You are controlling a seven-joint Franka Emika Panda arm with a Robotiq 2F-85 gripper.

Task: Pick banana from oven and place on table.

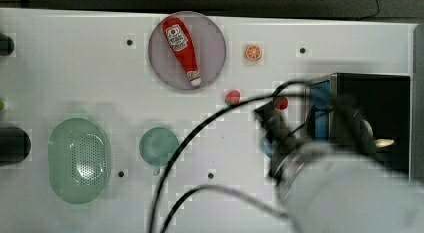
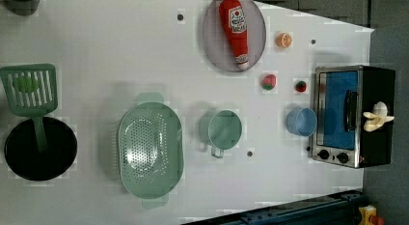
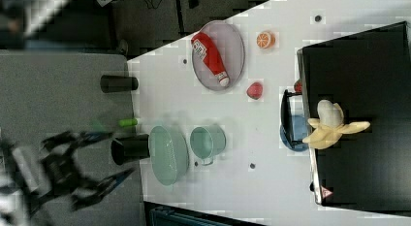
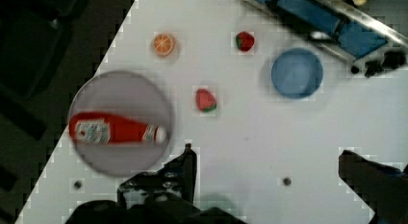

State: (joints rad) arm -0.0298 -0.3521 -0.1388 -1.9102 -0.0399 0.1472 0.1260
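A pale peeled banana [image 2: 377,116] lies on top of the black toaster oven [image 2: 352,116], which stands on the white table [image 2: 120,51]. Near the oven, a red ketchup bottle [image 2: 235,29] with an unreadable white label rests on a grey plate [image 2: 258,36]. The arm's fingers [image 4: 190,166] are spread apart, holding nothing.

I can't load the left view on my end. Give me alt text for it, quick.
A pale banana lies on top of a black oven at the left view's right, on a white table. A blue bowl sits before the oven's closed door; a ketchup bottle lies on a grey plate.
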